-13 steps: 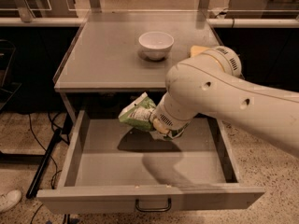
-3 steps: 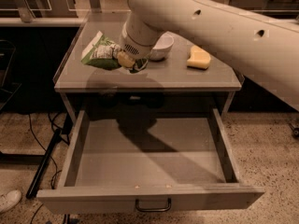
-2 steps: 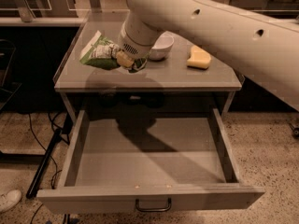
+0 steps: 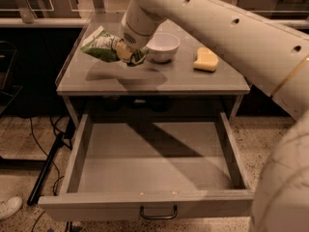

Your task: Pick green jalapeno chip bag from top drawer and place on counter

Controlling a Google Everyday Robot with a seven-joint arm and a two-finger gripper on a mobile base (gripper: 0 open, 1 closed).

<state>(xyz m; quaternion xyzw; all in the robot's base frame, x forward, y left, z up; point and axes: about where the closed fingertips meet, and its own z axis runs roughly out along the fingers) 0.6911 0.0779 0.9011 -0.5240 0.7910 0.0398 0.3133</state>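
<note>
The green jalapeno chip bag (image 4: 100, 46) is crinkled green with white print and hangs a little above the left part of the grey counter (image 4: 145, 79), casting a shadow on it. My gripper (image 4: 126, 53) is shut on the bag's right end, reaching in from the upper right under my big white arm. The top drawer (image 4: 147, 166) is pulled fully open below the counter and nothing lies in it. Its dark loop handle (image 4: 158, 212) shows at the front.
A white bowl (image 4: 162, 46) stands on the counter just right of the gripper. A yellow sponge (image 4: 206, 60) lies further right. My white arm (image 4: 251, 47) fills the right side. Black cables and a leg (image 4: 46, 170) run on the floor at left.
Since 4.3 s ago the bag has been lifted out of the drawer to above the counter's left part. Over the last second the arm and bag have moved down toward the counter.
</note>
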